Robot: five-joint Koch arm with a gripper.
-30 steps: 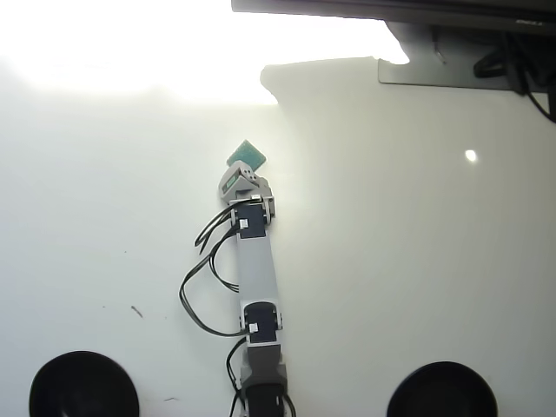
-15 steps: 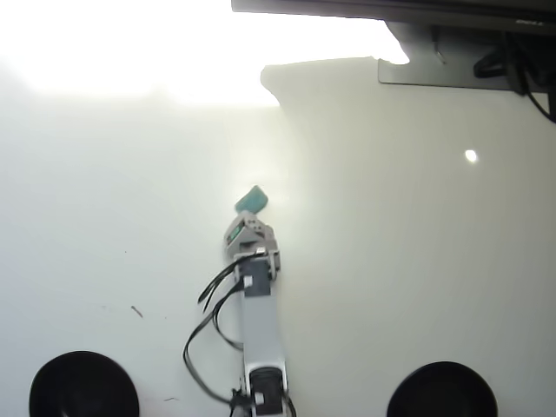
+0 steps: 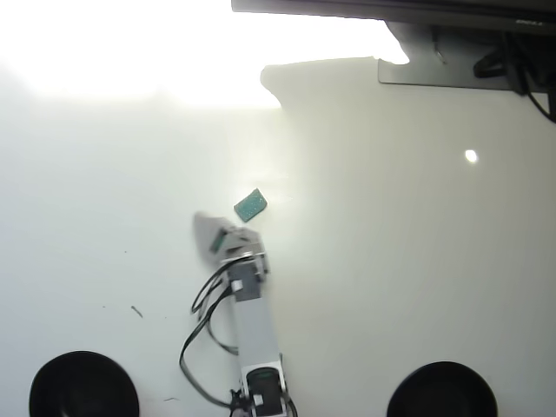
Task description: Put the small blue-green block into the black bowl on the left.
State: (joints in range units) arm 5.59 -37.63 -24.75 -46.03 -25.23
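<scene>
Overhead view gives you a white table (image 3: 417, 261) filling nearly the whole frame, washed out by glare across the upper left. You have 2 black bowls at the bottom edge: the black bowl (image 3: 83, 384) in the lower left corner and a matching bowl (image 3: 443, 389) in the lower right, both cut off by the frame. You see the arm (image 3: 254, 334) rising from the bottom centre, with black cables (image 3: 201, 334) looping off its left side. Your gripper (image 3: 215, 236) sits just left of centre, tilted toward the upper left and smeared by blur, so you cannot tell whether its fingers are spread or closed. You find the small blue-green block (image 3: 251, 205) lying on the table just above and right of the gripper tip, apart from it and far from both bowls
</scene>
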